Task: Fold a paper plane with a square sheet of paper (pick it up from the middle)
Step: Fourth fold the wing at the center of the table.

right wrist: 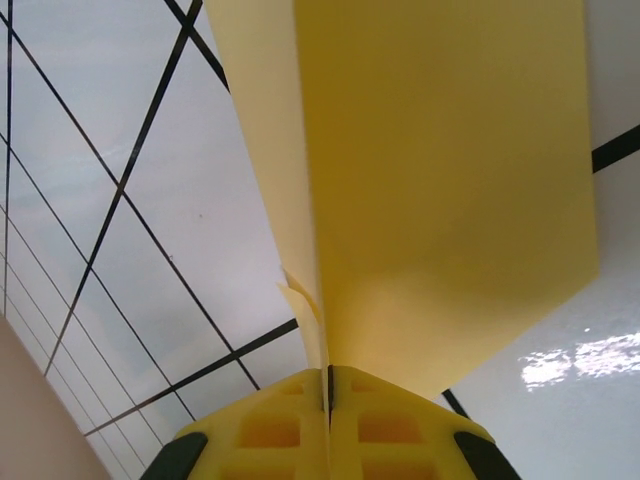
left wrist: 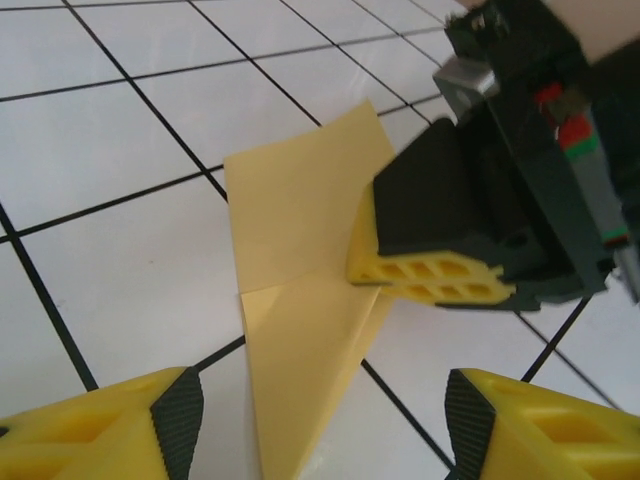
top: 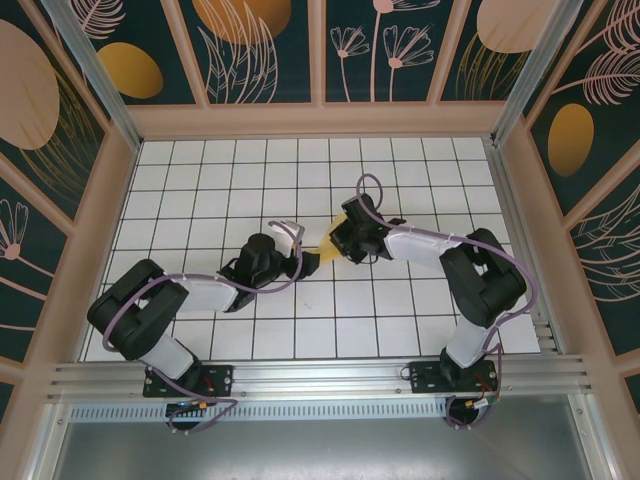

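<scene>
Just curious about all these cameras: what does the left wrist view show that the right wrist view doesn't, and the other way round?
Left wrist view: the left end effector, open, and the right end effector from outside, clamped on the square sheet of paper. Right wrist view: its own fingers pressed together up close, the sheet's fold running straight out from them. Both: the yellow sheet and the white grid table.

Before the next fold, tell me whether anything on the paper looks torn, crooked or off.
One small thing: the paper has a little ragged crumple at its inner edge, just above where the right gripper pinches it shut. It looks like a nick or a crushed edge; I cannot tell which.
</scene>
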{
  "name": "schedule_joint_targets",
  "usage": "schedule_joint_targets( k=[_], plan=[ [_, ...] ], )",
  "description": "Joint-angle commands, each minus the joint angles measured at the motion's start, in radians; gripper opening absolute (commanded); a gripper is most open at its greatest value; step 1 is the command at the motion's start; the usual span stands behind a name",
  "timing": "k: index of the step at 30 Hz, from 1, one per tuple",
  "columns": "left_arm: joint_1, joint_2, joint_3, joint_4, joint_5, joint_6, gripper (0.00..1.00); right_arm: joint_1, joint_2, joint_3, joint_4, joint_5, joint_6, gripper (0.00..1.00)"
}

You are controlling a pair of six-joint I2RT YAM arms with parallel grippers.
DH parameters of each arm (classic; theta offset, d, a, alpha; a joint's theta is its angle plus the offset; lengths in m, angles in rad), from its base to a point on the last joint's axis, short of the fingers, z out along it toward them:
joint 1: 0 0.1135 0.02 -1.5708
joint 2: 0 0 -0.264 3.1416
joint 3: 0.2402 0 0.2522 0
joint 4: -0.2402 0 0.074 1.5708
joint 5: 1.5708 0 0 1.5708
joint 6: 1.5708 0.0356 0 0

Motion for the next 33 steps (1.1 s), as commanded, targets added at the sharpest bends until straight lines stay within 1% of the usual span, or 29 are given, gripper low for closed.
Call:
schedule_joint_targets(
  k=[1,7,13,21,28,33],
  plan=[
    [-0.009,0.045,0.022,0.065,0.054,0.095,0.64,0.010,0.018,0.041,-0.047,-0.031,0.053,0.00],
    [-0.009,0.103,0.008,0.165,0.095,0.114,0.59,0.011,0.043,0.076,-0.086,-0.064,0.068,0.00],
    [-0.009,0.184,0.026,0.208,0.109,0.125,0.48,0.010,0.059,0.099,-0.112,-0.087,0.074,0.00],
    [-0.010,0.228,0.030,0.244,0.074,0.162,0.46,0.011,0.058,0.111,-0.127,-0.139,0.079,0.00],
    [-0.011,0.253,0.017,0.266,0.099,0.218,0.44,0.011,0.058,0.113,-0.132,-0.198,0.089,0.00],
    [-0.012,0.249,-0.004,0.282,0.099,0.241,0.38,0.011,0.058,0.122,-0.158,-0.214,0.080,0.00]
  ],
)
